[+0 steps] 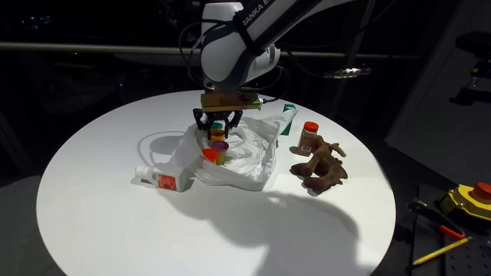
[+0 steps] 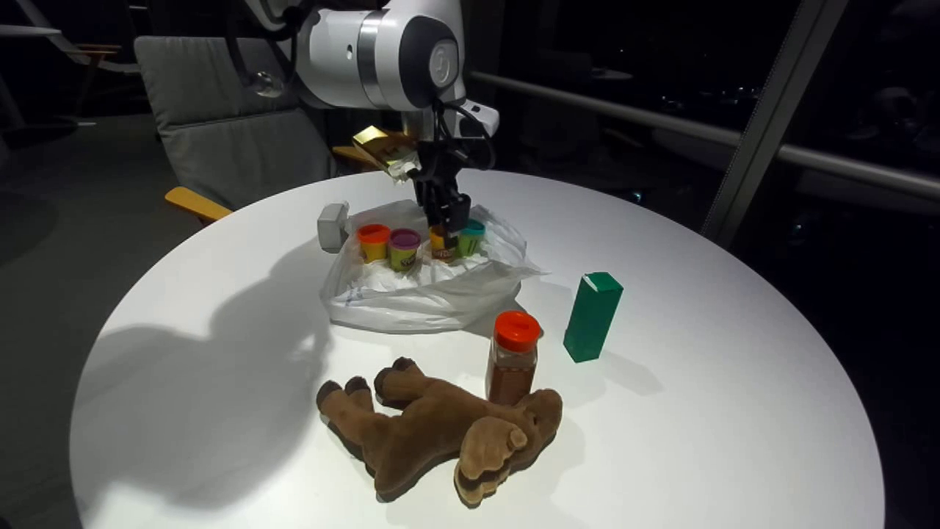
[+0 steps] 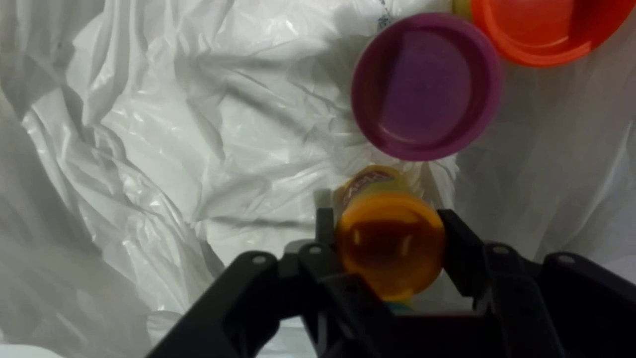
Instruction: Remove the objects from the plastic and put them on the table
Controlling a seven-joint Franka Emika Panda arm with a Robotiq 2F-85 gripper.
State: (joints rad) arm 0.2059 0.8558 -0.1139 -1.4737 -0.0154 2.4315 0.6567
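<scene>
My gripper is down inside the open plastic bag, its fingers against both sides of the orange-lidded cup. That cup leans slightly in the wrist view and still appears low in the bag. Beside it are a purple-lidded cup and a red-orange-lidded yellow cup. A teal-lidded green cup stands just behind the gripper, mostly covered in the wrist view. Outside the bag, on the white table, lie the brown plush animal and, upright by it, the red-capped bottle.
A white glue bottle lies on its side against the bag's edge. An upright green box stands near the red-capped bottle. The bag's wrinkled walls rise around the cups. A grey chair is beyond the table's rim.
</scene>
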